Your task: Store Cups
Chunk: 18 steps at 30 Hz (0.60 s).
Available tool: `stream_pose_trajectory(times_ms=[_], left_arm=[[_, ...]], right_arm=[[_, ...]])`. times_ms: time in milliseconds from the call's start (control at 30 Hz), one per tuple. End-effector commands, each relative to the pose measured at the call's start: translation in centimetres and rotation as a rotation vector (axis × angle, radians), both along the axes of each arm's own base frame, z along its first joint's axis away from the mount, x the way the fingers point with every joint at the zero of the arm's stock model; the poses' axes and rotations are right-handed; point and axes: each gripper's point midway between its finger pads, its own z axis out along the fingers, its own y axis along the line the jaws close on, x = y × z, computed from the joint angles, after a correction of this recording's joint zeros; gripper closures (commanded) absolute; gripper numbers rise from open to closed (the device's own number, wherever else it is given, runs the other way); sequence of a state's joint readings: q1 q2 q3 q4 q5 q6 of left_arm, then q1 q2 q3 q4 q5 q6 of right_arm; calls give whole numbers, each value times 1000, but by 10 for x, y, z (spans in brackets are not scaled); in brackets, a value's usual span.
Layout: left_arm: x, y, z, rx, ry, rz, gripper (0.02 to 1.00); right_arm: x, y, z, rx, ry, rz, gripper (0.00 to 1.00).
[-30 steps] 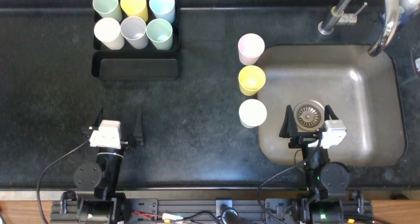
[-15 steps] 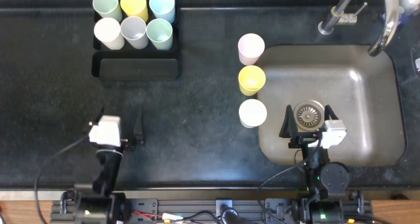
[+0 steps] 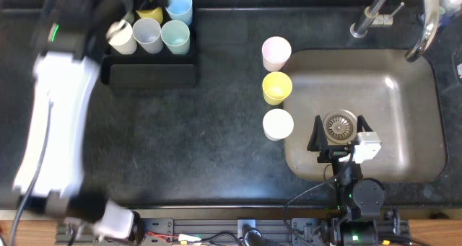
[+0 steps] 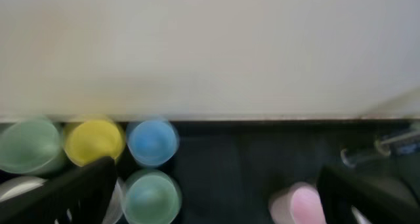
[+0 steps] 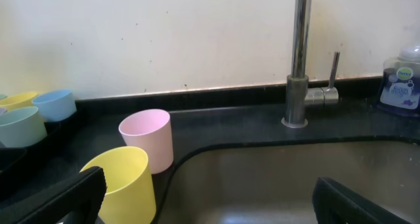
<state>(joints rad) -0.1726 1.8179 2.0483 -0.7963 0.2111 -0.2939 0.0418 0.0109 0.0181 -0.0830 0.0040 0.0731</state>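
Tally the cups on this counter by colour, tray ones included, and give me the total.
Yellow cups: 2
Green cups: 2
White cups: 2
Pink cup: 1
Blue cup: 1
Pale grey cup: 1
Total: 9

The left arm (image 3: 58,94) stretches up the worktop's (image 3: 216,152) left side, its end over the black cup rack (image 3: 148,74) near the far-left corner. A pink cup (image 3: 276,53), a yellow cup (image 3: 276,87) and a white cup (image 3: 278,123) line the left rim of the sink (image 3: 404,152). The right tool (image 3: 339,127), fingers apart, hangs over the sink
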Motion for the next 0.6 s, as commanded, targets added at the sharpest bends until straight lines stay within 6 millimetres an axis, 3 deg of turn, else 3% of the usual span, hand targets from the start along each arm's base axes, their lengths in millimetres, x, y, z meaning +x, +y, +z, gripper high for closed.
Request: stream_pose_trajectory(times_ms=[33,133,267,600], left_arm=[[25,-95,-40,-46,175,-32,18],[18,-136,-95,-37,343,3,20],[2,-164,-152,-13,500,27,18],[-8,-188,-204,-46,644,32,18]], right_arm=[[0,2,-4,-6,1,10,3],[0,2,-4,-6,1,10,3],[0,2,-4,-6,1,10,5],[0,2,-4,-6,1,10,3]])
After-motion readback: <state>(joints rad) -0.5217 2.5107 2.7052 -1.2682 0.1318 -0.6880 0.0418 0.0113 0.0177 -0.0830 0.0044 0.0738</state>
